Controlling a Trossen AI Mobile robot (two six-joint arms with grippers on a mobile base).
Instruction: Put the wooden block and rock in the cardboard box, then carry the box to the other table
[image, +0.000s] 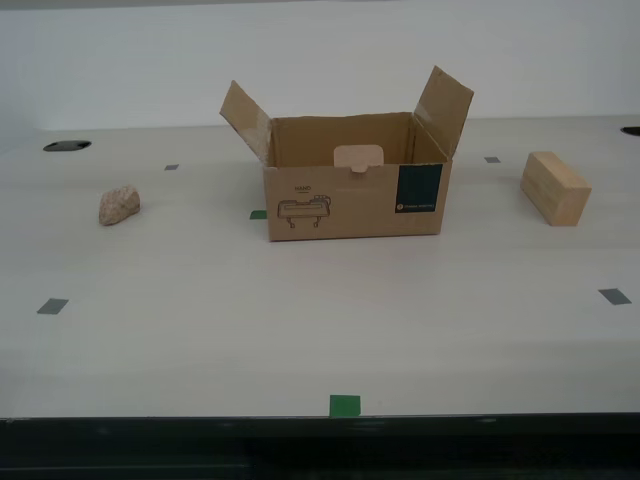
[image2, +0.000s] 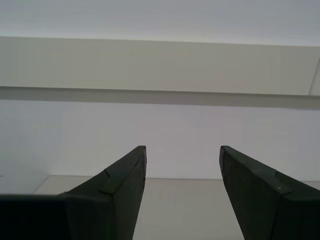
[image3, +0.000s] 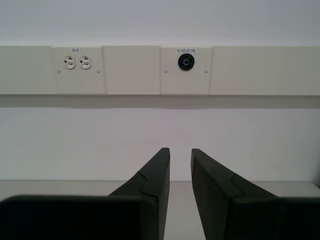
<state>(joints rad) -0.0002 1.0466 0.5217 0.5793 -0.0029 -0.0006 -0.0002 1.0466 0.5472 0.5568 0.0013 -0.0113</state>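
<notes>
A: Where do the task's things sit in the exterior view?

B: The cardboard box (image: 356, 195) stands upright on the smooth off-white table (image: 300, 330), just above the middle of the view. Its two side flaps are raised and splayed outward, the top is open, and its front shows a black line drawing, a dark teal label panel and a tab cutout.

A: And the rock?

B: The rock (image: 119, 205) lies at 9 o'clock from the box, well apart from it, resting on the table. The wooden block (image: 554, 187) sits at 3 o'clock from the box, also well apart. Neither is inside the box.

A: Anything else on the table?

B: Small tape marks: a bright green square (image: 345, 405) near the front edge at 6 o'clock from the box, and grey squares scattered around. A dark grommet hole (image: 67, 146) shows at 10 o'clock from the rock.

A: The arms?

B: Neither shows in the exterior view. My first gripper (image3: 180, 156) faces a wall with a power outlet (image3: 77, 61); its fingers (image3: 156, 177) are released with a narrow gap, holding nothing. My second gripper (image2: 182, 150) faces a bare wall, its fingers (image2: 125, 175) spread wide and empty.
</notes>
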